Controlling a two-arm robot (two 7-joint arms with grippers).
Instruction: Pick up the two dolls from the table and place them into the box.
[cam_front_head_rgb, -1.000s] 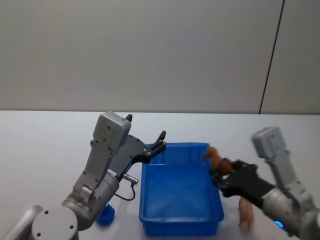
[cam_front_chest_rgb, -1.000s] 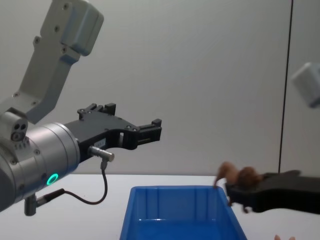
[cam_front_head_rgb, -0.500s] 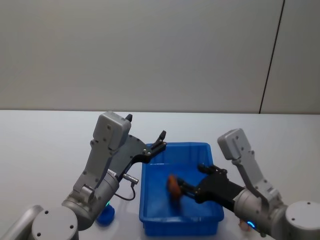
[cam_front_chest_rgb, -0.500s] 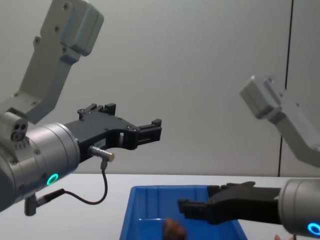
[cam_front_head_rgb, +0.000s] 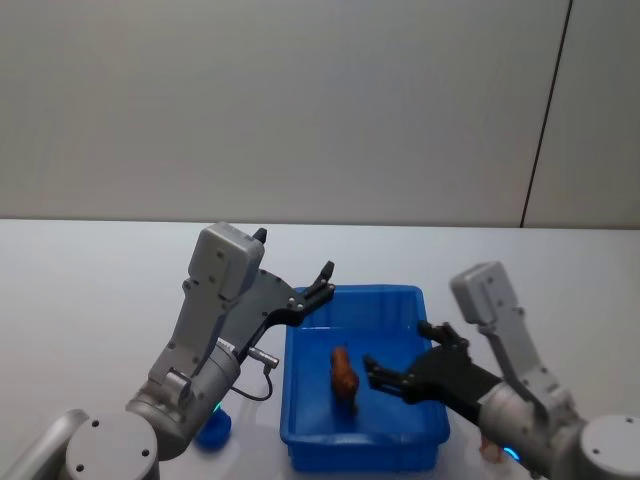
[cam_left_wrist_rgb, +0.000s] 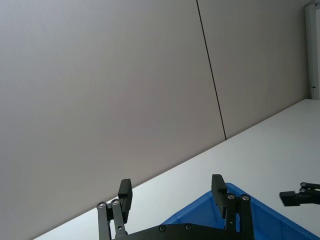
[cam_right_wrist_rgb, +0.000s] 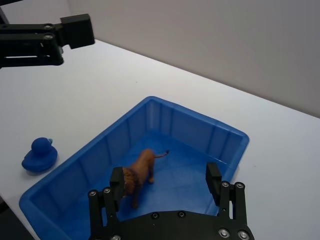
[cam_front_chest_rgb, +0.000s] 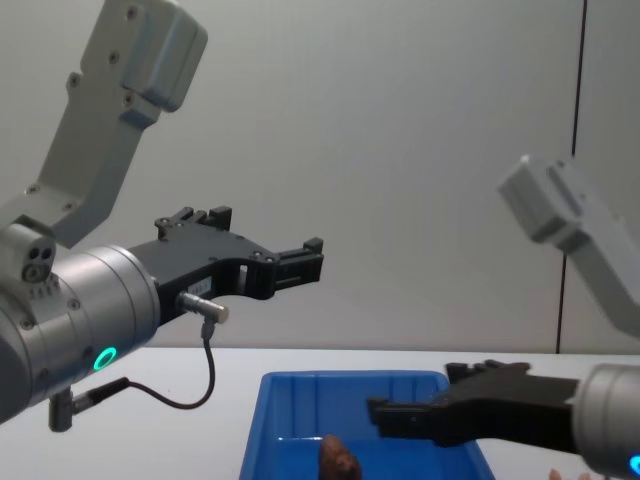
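The reddish-brown lion doll (cam_front_head_rgb: 344, 375) stands inside the blue box (cam_front_head_rgb: 362, 452), near its middle, free of any gripper. My right gripper (cam_front_head_rgb: 402, 352) hovers open just to the doll's right, over the box. From the right wrist the lion doll (cam_right_wrist_rgb: 140, 172) shows between the spread fingers (cam_right_wrist_rgb: 117, 182) above the box (cam_right_wrist_rgb: 200, 116). A pale pink doll (cam_front_head_rgb: 487, 449) lies on the white table (cam_front_head_rgb: 90, 290) right of the box, mostly hidden by my right arm. My left gripper (cam_front_head_rgb: 292, 253) is open and raised over the box's far left corner.
A blue duck toy (cam_right_wrist_rgb: 39, 156) sits on the table left of the box, partly covered by my left arm (cam_front_head_rgb: 205, 340) in the head view. A plain grey wall stands behind the table.
My right gripper carried the lion doll from over the box's right rim into the box, opened and let it go, then drew back a little. The left arm has not moved.
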